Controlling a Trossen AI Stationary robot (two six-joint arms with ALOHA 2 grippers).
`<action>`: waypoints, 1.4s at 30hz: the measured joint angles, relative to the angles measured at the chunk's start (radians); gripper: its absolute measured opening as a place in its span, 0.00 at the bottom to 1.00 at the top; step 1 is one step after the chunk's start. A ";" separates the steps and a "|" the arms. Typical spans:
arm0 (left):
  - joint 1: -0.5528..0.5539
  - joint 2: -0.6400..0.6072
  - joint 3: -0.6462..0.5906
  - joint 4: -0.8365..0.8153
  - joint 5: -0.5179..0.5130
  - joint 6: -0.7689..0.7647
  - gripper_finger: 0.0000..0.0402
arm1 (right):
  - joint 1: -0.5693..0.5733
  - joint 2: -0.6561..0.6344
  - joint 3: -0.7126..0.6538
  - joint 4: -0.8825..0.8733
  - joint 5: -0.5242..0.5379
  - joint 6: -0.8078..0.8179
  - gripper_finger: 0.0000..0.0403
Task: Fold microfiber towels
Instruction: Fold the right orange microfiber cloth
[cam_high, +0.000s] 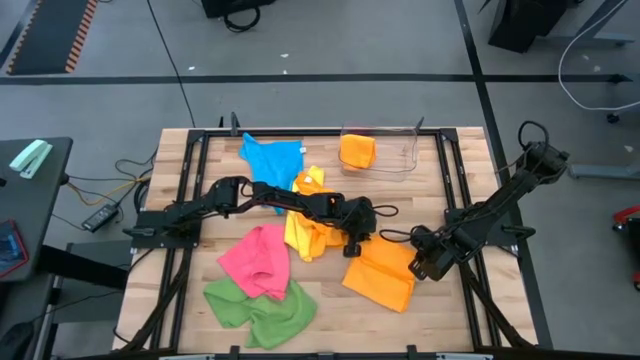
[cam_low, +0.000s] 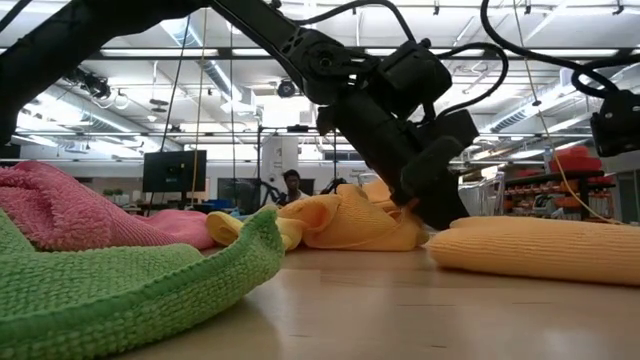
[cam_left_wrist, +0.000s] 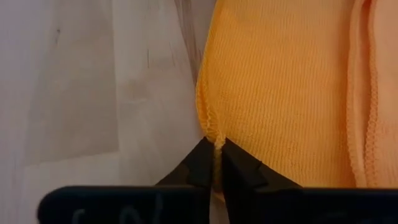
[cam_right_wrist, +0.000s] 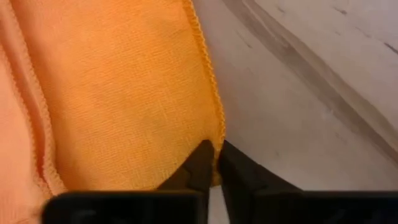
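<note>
On the wooden table (cam_high: 455, 200), we see both grippers clenched on the orange towel (cam_high: 382, 273) lying at centre right: the left gripper (cam_high: 352, 247) pinches its near-centre corner, the right gripper (cam_high: 422, 268) its opposite edge. Yellow towel (cam_high: 305, 232) lies just beside.

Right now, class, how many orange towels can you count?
3: one orange towel lies flat on the table, pinched by both arms' jaws; another orange towel sits in the clear bin; a third is heaped with the yellow towel. More may be hidden.
</note>
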 joint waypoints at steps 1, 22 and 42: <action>0.000 -0.007 0.000 -0.012 0.001 -0.001 0.10 | 0.000 0.000 0.002 0.002 -0.001 -0.007 0.05; -0.031 -0.091 0.001 -0.067 0.023 0.079 0.02 | 0.001 0.001 0.178 -0.135 0.006 -0.192 0.01; -0.089 -0.147 0.003 -0.163 0.025 0.116 0.07 | 0.038 0.159 0.339 -0.068 0.009 -0.347 0.01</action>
